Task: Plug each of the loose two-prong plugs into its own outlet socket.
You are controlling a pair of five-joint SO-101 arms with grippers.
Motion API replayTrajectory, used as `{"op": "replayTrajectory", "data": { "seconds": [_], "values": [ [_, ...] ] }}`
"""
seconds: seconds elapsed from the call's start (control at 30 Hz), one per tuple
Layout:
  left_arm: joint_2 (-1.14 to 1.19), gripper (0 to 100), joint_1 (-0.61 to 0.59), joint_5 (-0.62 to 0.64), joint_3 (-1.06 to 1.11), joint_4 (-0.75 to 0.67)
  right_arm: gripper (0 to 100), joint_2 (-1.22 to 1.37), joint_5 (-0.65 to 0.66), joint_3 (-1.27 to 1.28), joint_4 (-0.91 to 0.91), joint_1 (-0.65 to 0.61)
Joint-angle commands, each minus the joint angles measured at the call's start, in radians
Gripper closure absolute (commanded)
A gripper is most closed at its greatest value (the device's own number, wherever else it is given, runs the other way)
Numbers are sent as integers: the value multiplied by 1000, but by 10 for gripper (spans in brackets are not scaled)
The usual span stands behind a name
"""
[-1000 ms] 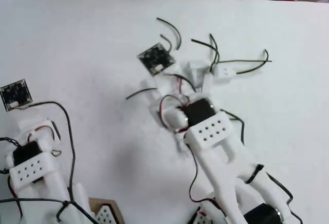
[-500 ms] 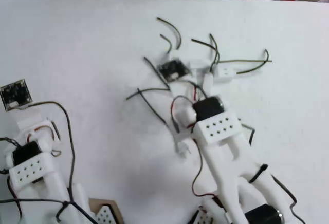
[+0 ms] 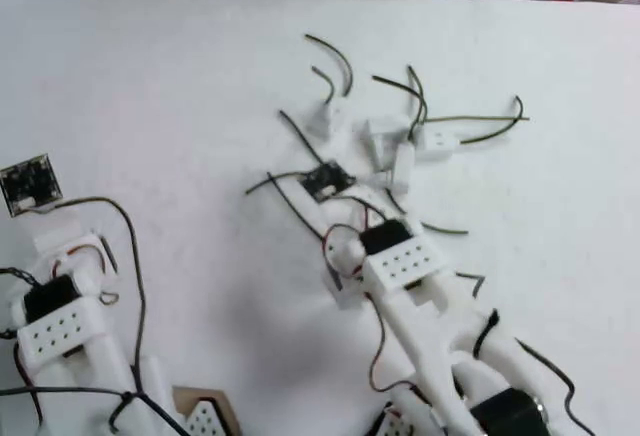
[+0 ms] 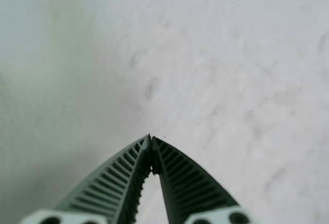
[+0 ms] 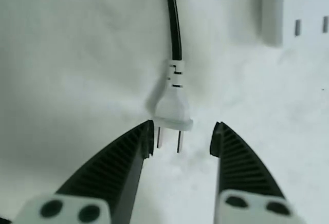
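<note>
Your right jaws stand apart, with a white two-prong plug (image 5: 174, 112) lying on the surface (image 5: 67, 54), its prongs pointing in between their tips and its black cord (image 5: 172, 23) trailing away. An outlet socket (image 5: 295, 8) sits nearby. Your left jaws are pressed together above the surface.

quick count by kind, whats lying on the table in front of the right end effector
two-prong plug: 1
black cord: 1
white outlet block: 1
total: 3
</note>
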Motion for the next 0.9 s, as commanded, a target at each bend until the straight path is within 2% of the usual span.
{"op": "replayTrajectory", "data": {
  "seconds": [0.0,0.37,0.6,0.87],
  "values": [
    [-24,976,-4,0,-41,-20,822,61,-21,-12,-56,33],
    [-24,976,-4,0,-40,-20,824,150,-26,-15,-71,-10],
    [-24,976,-4,-29,-40,-20,987,145,-26,-15,-153,-21],
    [-24,976,-4,-32,-40,-20,973,145,-26,-15,-151,-19]
  ]
}}
